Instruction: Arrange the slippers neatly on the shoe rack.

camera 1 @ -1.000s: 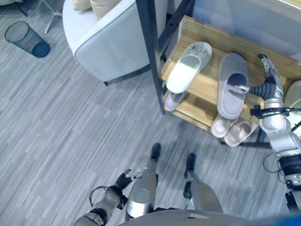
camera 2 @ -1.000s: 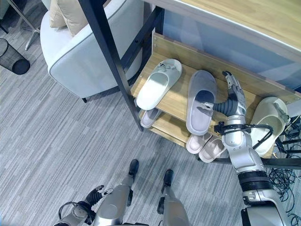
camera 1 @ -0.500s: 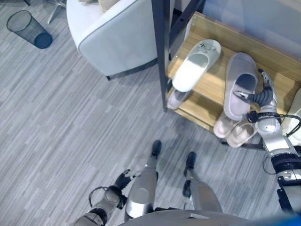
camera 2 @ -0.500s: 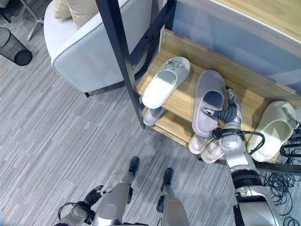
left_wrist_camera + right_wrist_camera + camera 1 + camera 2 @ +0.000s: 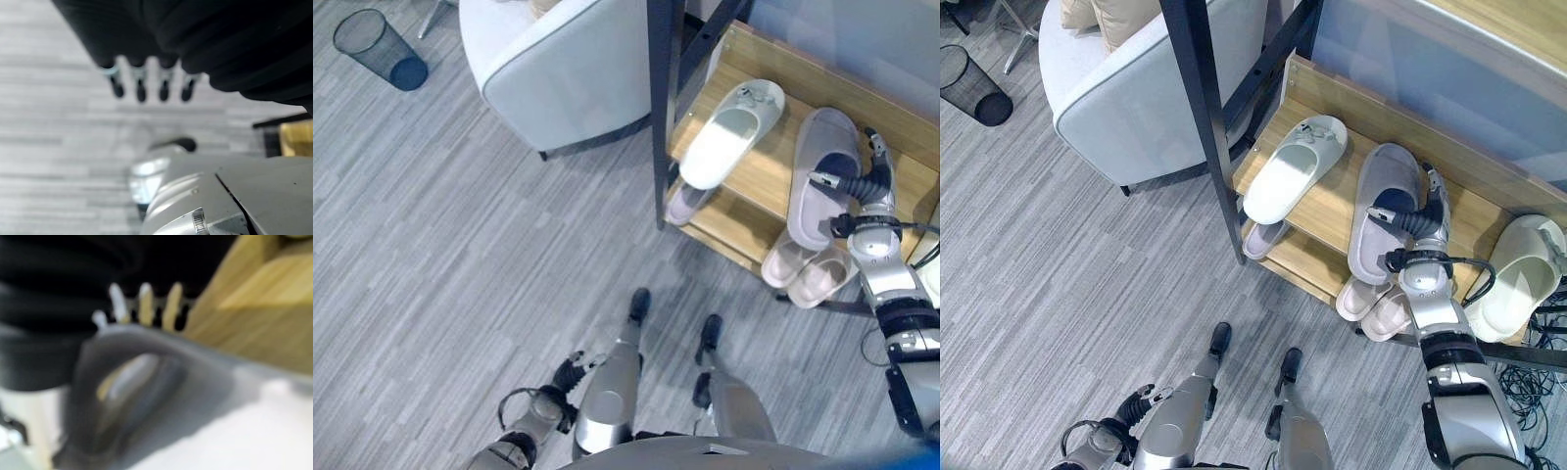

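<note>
While right hand point(image 5: 1417, 217) touches grey slipper point(image 5: 1377, 225) on shoe rack point(image 5: 1330, 201), left hand point(image 5: 570, 374) hangs relaxed.

Grey plank floor point(image 5: 460, 225), pale armchair point(image 5: 563, 69), perhaps mesh bin point(image 5: 377, 49)

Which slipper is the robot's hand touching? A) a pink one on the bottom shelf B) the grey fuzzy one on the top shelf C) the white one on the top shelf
B: the right hand rests at the opening of the grey fuzzy slipper on the wooden shoe rack's top shelf.
</note>
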Tool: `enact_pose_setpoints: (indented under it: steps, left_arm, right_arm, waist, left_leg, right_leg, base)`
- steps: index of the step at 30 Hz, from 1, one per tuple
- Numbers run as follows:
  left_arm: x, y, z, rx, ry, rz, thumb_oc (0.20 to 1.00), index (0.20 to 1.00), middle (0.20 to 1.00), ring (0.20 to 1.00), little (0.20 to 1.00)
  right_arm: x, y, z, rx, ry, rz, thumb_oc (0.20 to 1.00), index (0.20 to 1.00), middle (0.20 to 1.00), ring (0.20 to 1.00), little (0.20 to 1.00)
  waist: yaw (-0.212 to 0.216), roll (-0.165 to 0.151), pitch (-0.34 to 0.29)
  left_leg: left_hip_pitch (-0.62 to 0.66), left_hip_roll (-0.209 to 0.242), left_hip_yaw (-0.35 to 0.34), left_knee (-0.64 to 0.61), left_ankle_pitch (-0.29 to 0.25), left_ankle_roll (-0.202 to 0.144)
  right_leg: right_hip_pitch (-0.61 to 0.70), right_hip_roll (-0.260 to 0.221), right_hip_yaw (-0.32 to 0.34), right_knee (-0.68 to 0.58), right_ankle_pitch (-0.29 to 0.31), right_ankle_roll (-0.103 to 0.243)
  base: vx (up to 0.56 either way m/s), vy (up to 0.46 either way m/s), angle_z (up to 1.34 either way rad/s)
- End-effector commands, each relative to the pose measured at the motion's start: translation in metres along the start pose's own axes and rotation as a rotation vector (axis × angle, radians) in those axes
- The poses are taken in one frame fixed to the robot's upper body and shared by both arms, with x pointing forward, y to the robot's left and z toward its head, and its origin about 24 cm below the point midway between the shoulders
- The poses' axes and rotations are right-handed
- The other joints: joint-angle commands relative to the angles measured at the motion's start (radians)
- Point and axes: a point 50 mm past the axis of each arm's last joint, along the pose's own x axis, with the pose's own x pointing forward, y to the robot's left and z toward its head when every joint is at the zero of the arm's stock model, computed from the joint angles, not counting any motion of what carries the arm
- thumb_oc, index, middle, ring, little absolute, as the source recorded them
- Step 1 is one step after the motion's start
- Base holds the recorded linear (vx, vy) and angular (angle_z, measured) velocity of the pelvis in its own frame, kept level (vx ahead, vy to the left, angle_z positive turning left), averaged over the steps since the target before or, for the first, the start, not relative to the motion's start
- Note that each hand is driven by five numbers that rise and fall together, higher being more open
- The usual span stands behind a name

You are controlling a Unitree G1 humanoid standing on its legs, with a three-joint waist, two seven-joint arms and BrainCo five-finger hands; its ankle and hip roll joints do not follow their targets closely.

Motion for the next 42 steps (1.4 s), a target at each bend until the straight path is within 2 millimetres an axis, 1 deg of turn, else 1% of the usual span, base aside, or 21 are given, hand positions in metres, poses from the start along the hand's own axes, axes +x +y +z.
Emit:
enact_pose_setpoints:
  steps: [1,5,6,7,8,18,23,25,26,28,31,32,35,39,42]
  left_arm:
    - [0.001,-0.004,0.003,0.032,-0.005,-0.022,1.000,1.000,1.000,1.000,1.000]
    - [0.001,-0.003,0.003,0.034,-0.002,-0.018,1.000,1.000,1.000,1.000,1.000]
    - [0.001,-0.003,0.002,0.031,-0.001,-0.018,1.000,1.000,1.000,1.000,1.000]
    - [0.001,-0.003,0.003,0.029,-0.001,-0.015,1.000,1.000,1.000,1.000,1.000]
    - [0.001,-0.003,0.003,0.029,-0.001,-0.015,1.000,1.000,1.000,1.000,1.000]
    - [0.001,-0.006,0.003,0.006,0.002,-0.020,1.000,1.000,1.000,1.000,1.000]
    - [0.000,-0.008,-0.001,-0.006,0.016,-0.026,1.000,1.000,1.000,1.000,1.000]
    - [-0.001,-0.009,-0.005,-0.014,0.031,-0.030,1.000,1.000,1.000,1.000,1.000]
    - [-0.004,-0.010,-0.012,-0.023,0.050,-0.039,1.000,1.000,1.000,1.000,1.000]
    - [-0.005,-0.010,-0.015,-0.025,0.060,-0.043,1.000,1.000,1.000,1.000,1.000]
    - [-0.006,-0.012,-0.019,-0.023,0.071,-0.052,1.000,1.000,1.000,1.000,1.000]
    - [-0.008,-0.013,-0.023,-0.023,0.086,-0.060,1.000,1.000,1.000,1.000,1.000]
    - [-0.009,-0.015,-0.026,-0.023,0.096,-0.071,1.000,1.000,1.000,1.000,1.000]
    - [-0.010,-0.021,-0.029,-0.013,0.107,-0.093,1.000,1.000,1.000,1.000,1.000]
    - [-0.011,-0.021,-0.029,-0.008,0.108,-0.094,1.000,1.000,1.000,1.000,1.000]
  right_arm:
    - [0.019,-0.035,0.023,-0.043,-0.107,-0.089,1.000,1.000,1.000,1.000,1.000]
    - [0.023,-0.040,0.017,-0.091,-0.076,-0.086,1.000,1.000,1.000,1.000,1.000]
    - [0.023,-0.040,0.015,-0.088,-0.066,-0.083,0.859,0.859,0.859,0.859,0.859]
    - [0.023,-0.041,0.013,-0.083,-0.053,-0.086,0.915,0.915,0.915,0.915,0.915]
    - [0.023,-0.041,0.013,-0.083,-0.053,-0.086,1.000,1.000,1.000,1.000,1.000]
    - [0.018,-0.035,0.009,-0.066,-0.046,-0.060,1.000,1.000,1.000,1.000,1.000]
    - [0.018,-0.033,0.011,-0.049,-0.055,-0.043,1.000,1.000,1.000,1.000,1.000]
    - [0.015,-0.030,0.011,-0.012,-0.057,-0.022,1.000,1.000,1.000,1.000,1.000]
    - [0.010,-0.025,0.005,-0.009,-0.042,0.022,1.000,1.000,1.000,1.000,1.000]
    - [0.007,-0.023,0.001,-0.010,-0.035,0.041,1.000,1.000,1.000,1.000,1.000]
    - [0.004,-0.022,-0.002,-0.008,-0.027,0.050,1.000,1.000,1.000,1.000,1.000]
    - [0.000,-0.021,-0.005,-0.013,-0.025,0.068,1.000,1.000,1.000,1.000,1.000]
    - [-0.001,-0.020,-0.006,-0.034,-0.024,0.092,1.000,1.000,1.000,1.000,1.000]
    - [-0.003,-0.023,-0.013,-0.056,0.002,0.073,1.000,1.000,1.000,1.000,1.000]
    - [-0.002,-0.027,-0.016,-0.065,0.011,0.054,1.000,1.000,1.000,1.000,1.000]
  waist:
    - [0.026,-0.020,-0.005]
    - [0.031,-0.019,-0.007]
    - [0.031,-0.018,-0.007]
    - [0.033,-0.018,-0.006]
    - [0.033,-0.018,-0.006]
    - [0.026,-0.025,-0.004]
    - [0.016,-0.030,-0.012]
    - [0.011,-0.031,-0.023]
    - [0.007,-0.032,-0.042]
    - [0.005,-0.031,-0.052]
    - [0.002,-0.032,-0.061]
    - [-0.003,-0.030,-0.072]
    - [-0.003,-0.032,-0.075]
    - [-0.005,-0.034,-0.079]
    - [-0.003,-0.033,-0.080]
  left_leg:
    - [-0.095,-0.035,-0.055,0.161,-0.160,0.033]
    - [-0.099,-0.036,-0.060,0.146,-0.150,0.032]
    - [-0.099,-0.037,-0.062,0.142,-0.148,0.032]
    - [-0.100,-0.039,-0.067,0.139,-0.146,0.033]
    - [-0.100,-0.039,-0.067,0.139,-0.146,0.033]
    - [-0.099,-0.042,-0.069,0.142,-0.149,0.038]
    - [-0.088,-0.039,-0.064,0.138,-0.152,0.040]
    - [-0.079,-0.037,-0.061,0.139,-0.155,0.039]
    - [-0.067,-0.035,-0.059,0.136,-0.157,0.040]
    - [-0.059,-0.035,-0.059,0.134,-0.157,0.040]
    - [-0.050,-0.033,-0.060,0.127,-0.156,0.039]
    - [-0.040,-0.032,-0.060,0.119,-0.154,0.038]
    - [-0.037,-0.029,-0.058,0.120,-0.154,0.037]
    - [-0.041,-0.031,-0.061,0.110,-0.148,0.037]
    - [-0.042,-0.033,-0.066,0.109,-0.149,0.038]
  right_leg:
    - [-0.020,-0.067,0.026,0.166,-0.146,0.049]
    - [-0.021,-0.070,0.019,0.156,-0.140,0.052]
    - [-0.021,-0.071,0.018,0.154,-0.140,0.052]
    - [-0.022,-0.071,0.016,0.154,-0.139,0.053]
    - [-0.022,-0.071,0.016,0.154,-0.139,0.053]
    - [-0.026,-0.070,0.024,0.162,-0.140,0.053]
    - [-0.026,-0.068,0.035,0.168,-0.142,0.051]
    - [-0.020,-0.068,0.037,0.170,-0.144,0.050]
    - [-0.010,-0.069,0.038,0.171,-0.147,0.050]
    - [-0.003,-0.070,0.038,0.172,-0.149,0.051]
    - [0.005,-0.070,0.034,0.171,-0.151,0.051]
    - [0.010,-0.069,0.032,0.169,-0.152,0.051]
    - [0.012,-0.068,0.034,0.166,-0.152,0.050]
    - [0.011,-0.067,0.030,0.159,-0.153,0.047]
    - [0.011,-0.068,0.027,0.160,-0.156,0.047]
  base:
    - [0.00,0.000,0.00]
    - [0.00,0.010,0.02]
    - [0.01,0.029,0.06]
    - [0.01,0.024,0.05]
    - [0.01,0.026,0.07]
    - [0.00,0.003,0.02]
    - [0.00,0.000,0.00]
    - [0.03,-0.010,-0.03]
    - [0.05,-0.015,-0.04]
    - [0.03,-0.009,-0.01]
    - [0.01,-0.006,-0.01]
    - [0.04,-0.020,-0.04]
    - [0.01,-0.018,-0.06]
    - [0.00,-0.007,-0.03]
    - [0.00,0.000,0.00]
